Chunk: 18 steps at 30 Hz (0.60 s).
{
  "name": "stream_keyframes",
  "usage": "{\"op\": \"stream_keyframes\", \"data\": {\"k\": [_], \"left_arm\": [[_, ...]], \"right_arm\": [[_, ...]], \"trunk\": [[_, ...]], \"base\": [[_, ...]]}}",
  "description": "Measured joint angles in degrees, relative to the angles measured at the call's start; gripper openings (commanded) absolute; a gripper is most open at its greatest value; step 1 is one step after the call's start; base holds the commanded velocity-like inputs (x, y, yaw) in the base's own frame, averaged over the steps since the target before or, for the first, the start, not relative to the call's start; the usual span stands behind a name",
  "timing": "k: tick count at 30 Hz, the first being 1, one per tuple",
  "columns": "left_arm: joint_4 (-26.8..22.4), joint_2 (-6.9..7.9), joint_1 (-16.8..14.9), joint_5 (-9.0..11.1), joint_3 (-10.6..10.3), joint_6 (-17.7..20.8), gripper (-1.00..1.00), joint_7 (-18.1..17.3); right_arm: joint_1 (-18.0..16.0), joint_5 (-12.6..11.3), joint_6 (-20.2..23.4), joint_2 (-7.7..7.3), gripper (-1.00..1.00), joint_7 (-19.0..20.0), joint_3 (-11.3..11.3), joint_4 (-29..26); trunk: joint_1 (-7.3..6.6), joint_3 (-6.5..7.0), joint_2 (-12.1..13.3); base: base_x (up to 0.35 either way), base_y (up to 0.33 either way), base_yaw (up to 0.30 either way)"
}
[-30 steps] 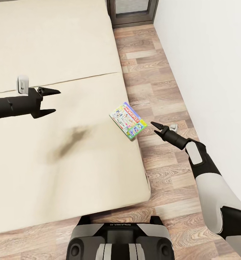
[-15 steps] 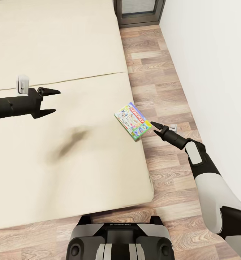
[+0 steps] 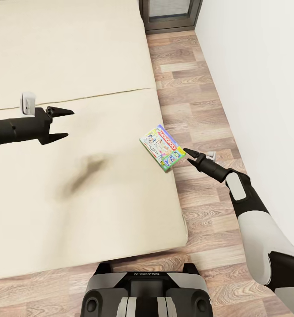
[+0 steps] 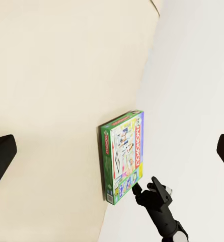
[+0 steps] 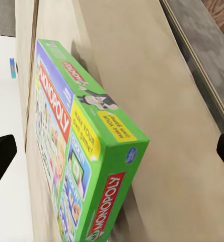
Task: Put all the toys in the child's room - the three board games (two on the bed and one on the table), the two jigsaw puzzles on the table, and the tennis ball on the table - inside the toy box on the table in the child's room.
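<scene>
Just right tool (image 3: 188, 156) beside board game (image 3: 161, 147)

Black left pincer (image 3: 61, 123), pointed fingers; right forearm (image 3: 257, 229) white, black-jointed; grey-black base (image 3: 144, 290).

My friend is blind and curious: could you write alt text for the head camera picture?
A green Monopoly board game lies at the right edge of a beige bed, with the robot's right gripper just beside it over the wood floor. The left gripper hovers open above the mattress.
</scene>
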Motion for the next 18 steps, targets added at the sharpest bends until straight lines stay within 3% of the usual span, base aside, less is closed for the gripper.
{"op": "stream_keyframes", "data": {"k": [18], "left_arm": [[0.1,-0.01,0.2,0.0,-0.1,0.0,1.0,0.0]], "right_arm": [[0.0,0.0,0.0,0.25,1.0,-0.1,0.0,0.0]], "trunk": [[0.0,0.0,0.0]], "base": [[0.0,0.0,0.002]]}}
